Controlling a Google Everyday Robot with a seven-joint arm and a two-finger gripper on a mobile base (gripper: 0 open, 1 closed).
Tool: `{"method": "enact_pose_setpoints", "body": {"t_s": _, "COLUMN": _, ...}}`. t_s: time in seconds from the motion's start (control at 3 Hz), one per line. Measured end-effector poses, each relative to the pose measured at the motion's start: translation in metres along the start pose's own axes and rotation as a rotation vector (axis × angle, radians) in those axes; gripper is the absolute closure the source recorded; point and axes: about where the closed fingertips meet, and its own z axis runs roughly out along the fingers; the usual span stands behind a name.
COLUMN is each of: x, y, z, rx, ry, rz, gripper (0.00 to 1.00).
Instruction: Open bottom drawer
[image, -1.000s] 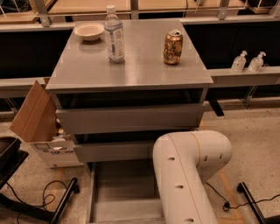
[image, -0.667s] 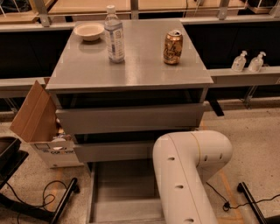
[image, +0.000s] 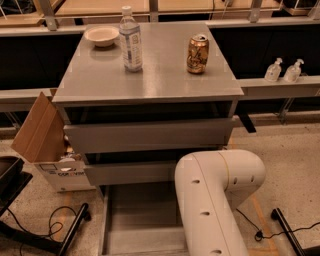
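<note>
A grey cabinet (image: 150, 85) with three handleless drawers stands in the middle. The bottom drawer (image: 142, 220) is pulled out toward me, and its plain grey tray interior shows at the bottom. The top drawer front (image: 147, 135) and the middle drawer front (image: 130, 172) stick out slightly. My white arm (image: 215, 200) rises from the bottom edge over the drawer's right side. The gripper is out of view.
On the cabinet top stand a white bowl (image: 101, 35), a water bottle (image: 130, 40) and a drink can (image: 197, 54). An open cardboard box (image: 47, 145) sits at the left. Two pump bottles (image: 284, 70) stand on a ledge at the right. Cables and a black stand (image: 30, 225) lie on the floor.
</note>
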Motion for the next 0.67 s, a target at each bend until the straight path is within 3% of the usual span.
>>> {"method": "enact_pose_setpoints", "body": {"t_s": 0.67, "x": -0.0002, "y": 0.0025, "z": 0.0018, "rx": -0.004, "ry": 0.0, "rz": 0.0, "gripper": 0.88}}
